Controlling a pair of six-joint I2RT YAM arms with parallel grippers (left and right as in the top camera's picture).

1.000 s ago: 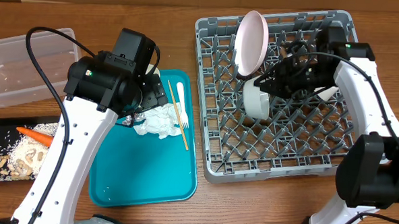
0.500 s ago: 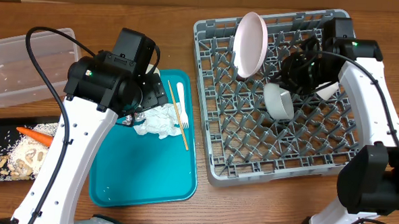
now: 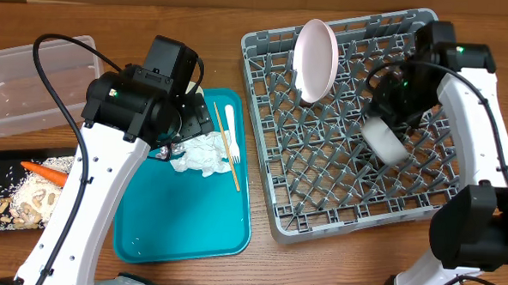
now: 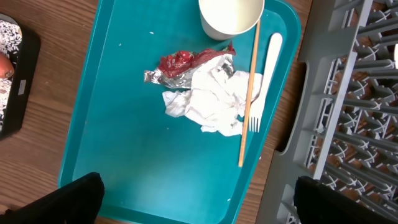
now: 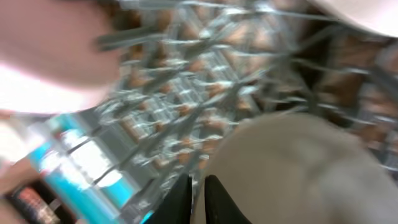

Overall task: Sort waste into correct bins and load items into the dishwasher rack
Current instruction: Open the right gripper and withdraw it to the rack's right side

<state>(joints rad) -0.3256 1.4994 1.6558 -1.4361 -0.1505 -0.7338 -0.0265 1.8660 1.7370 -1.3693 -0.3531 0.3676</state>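
- Two arms hang over a wooden surface (image 3: 140,9). The right tool (image 3: 384,122) grips a grey bowl (image 3: 385,141) by its rim, fingers drawn narrow in a blurred wrist view.
- Tilted on its side, the grey bowl sits over the right half of the dishwasher rack (image 3: 321,171). Whether it touches the pegs cannot be told.
- One pink plate (image 3: 316,49) stands on edge among the pegs at the rack's far-left corner.
- Spread wide and holding nothing, the left tool (image 4: 199,186) hangs above the teal tray (image 3: 182,217), which lies just left of the rack.
- At the tray's far end stands a white cup (image 4: 231,15), mouth up. Just near of it, a red-and-silver foil wrapper (image 4: 186,64) touches a crumpled napkin (image 4: 211,99).
- Across the napkin's right edge lies a wooden stick (image 4: 250,93), with a white fork (image 4: 264,81) just to its right, tines toward the near side.
- Far left on the surface sits the clear tub (image 3: 69,48). Near of it, the black tray (image 3: 0,161) holds a carrot (image 3: 45,173) and beige food scraps (image 3: 28,197).
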